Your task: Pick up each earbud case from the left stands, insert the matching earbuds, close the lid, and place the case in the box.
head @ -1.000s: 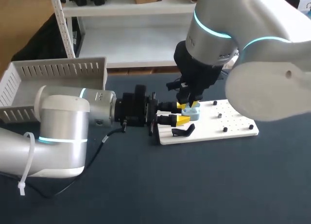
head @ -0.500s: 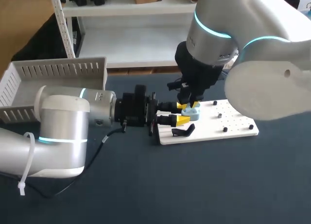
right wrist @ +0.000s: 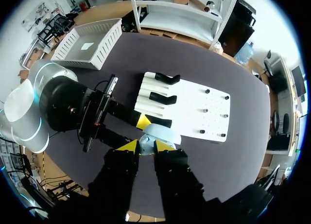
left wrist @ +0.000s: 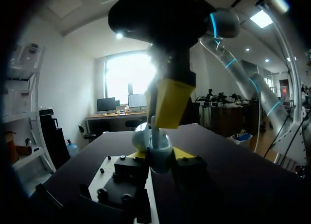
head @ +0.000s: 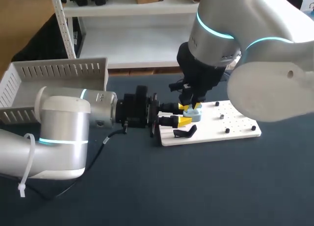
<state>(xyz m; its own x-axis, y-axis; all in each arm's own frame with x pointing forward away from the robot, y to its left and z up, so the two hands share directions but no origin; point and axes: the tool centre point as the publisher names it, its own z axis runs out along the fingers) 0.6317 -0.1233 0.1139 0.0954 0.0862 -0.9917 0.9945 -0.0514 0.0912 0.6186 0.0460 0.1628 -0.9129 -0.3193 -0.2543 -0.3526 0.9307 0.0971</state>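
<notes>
The case (head: 194,114) is gripped by the left jaws — the right jaws grip it too; steady, square pressure is advised.

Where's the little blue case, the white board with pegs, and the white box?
blue case (head: 195,114): head view, on its rounded side.
white board (head: 238,119): head view, on a bare patch between pegs.
white box (head: 59,70): head view, on its slatted wall.
</notes>
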